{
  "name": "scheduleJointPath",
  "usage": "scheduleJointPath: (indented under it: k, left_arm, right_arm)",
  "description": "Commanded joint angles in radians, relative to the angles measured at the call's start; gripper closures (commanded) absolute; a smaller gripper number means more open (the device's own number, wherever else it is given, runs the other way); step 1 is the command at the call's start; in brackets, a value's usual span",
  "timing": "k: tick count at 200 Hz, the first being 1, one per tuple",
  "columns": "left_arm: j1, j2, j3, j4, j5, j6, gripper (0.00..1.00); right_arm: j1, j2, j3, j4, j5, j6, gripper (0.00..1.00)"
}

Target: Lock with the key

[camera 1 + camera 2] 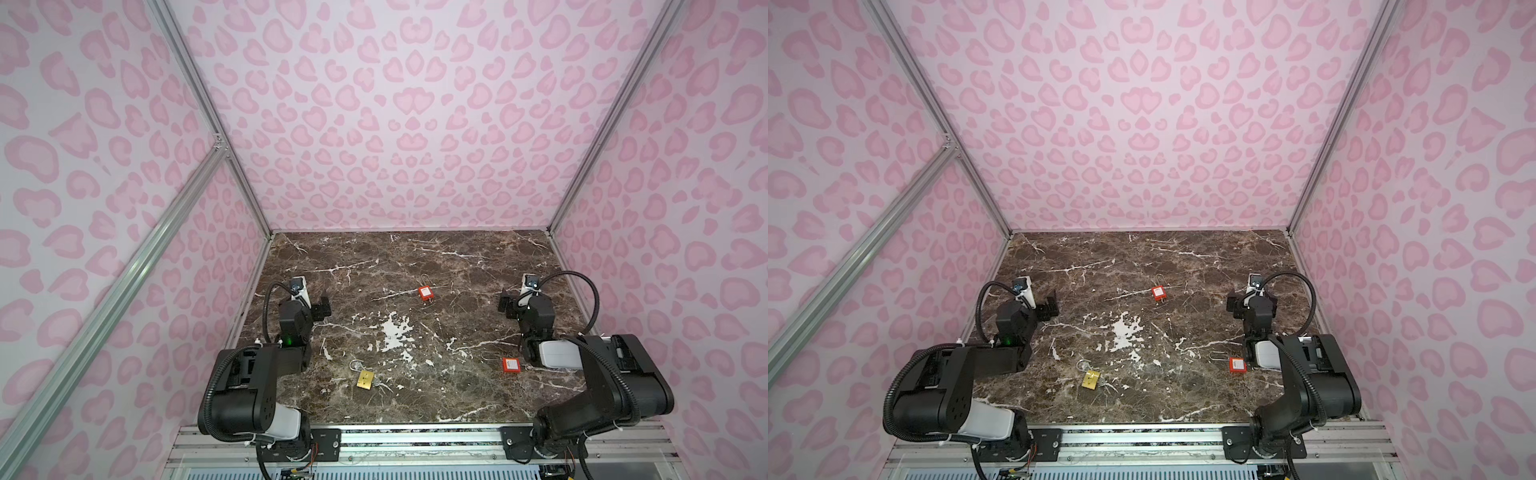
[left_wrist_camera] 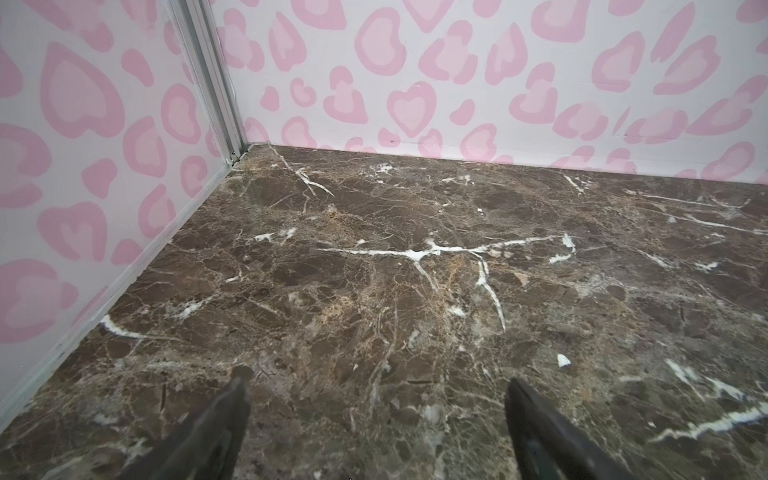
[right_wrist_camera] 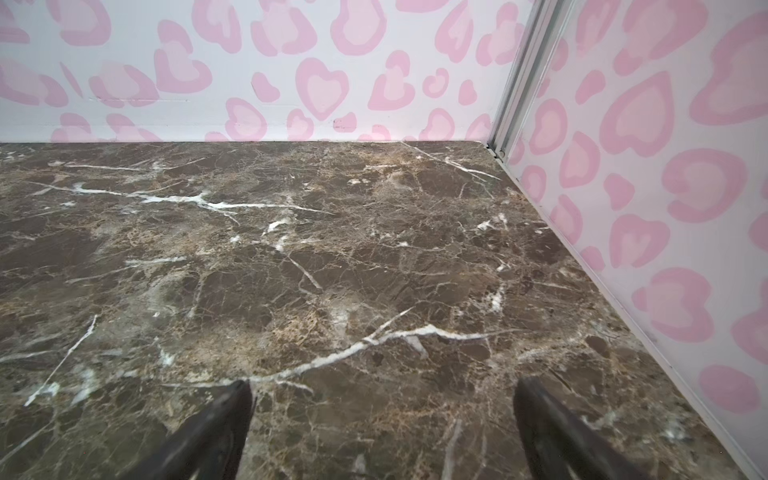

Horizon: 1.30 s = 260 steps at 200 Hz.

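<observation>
Labels on red padlocks (image 1: pixel 424 292) (image 1: pixel 511 365) are unreadable; left hand (image 2: pixel 376 380) and right hand (image 3: pixel 382 382) both gape wide.

The tabletop (image 1: pixel 457 270) is showing dark brown marble streaked with white veins and a white blotch near its middle. The walls (image 1: pixel 415 124) are wearing pale white with pink leopard-like spots. The far padlock (image 1: pixel 424 293) and the near padlock (image 1: pixel 511 365) are glowing orange-red with pale labels, while the brass padlock (image 1: pixel 365 380) is shining gold. The left arm (image 1: pixel 249 395) and right arm (image 1: pixel 615 386) are showing black with white sections.
</observation>
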Motion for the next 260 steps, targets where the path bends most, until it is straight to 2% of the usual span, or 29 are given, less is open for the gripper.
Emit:
scheduleJointPath:
  k: [1, 198, 214, 225, 243, 260]
  left_arm:
    - [0.001, 0.0, 0.004, 0.017, -0.002, 0.003, 0.03]
    - [0.001, -0.002, 0.005, 0.018, -0.003, 0.003, 0.03]
    - [-0.01, -0.005, 0.0, 0.028, -0.028, 0.009, 0.03]
    - [-0.031, -0.04, 0.044, -0.063, -0.131, -0.004, 0.03]
    - [-0.034, -0.141, 0.159, -0.337, -0.263, -0.048, 0.03]
    - [-0.035, -0.239, 0.207, -0.453, -0.276, -0.059, 0.03]
  right_arm:
    - [-0.002, 0.001, 0.0, 0.003, 0.003, 0.002, 0.0]
    - [-0.001, 0.001, 0.002, 0.004, 0.005, 0.004, 0.0]
    - [-0.022, 0.002, 0.004, -0.001, -0.043, 0.01, 0.0]
    - [-0.035, -0.003, -0.001, 0.001, -0.069, 0.017, 0.01]
    - [-0.051, -0.003, -0.005, 0.015, -0.114, 0.016, 0.0]
    - [-0.051, -0.038, 0.002, 0.005, -0.127, 0.012, 0.0]
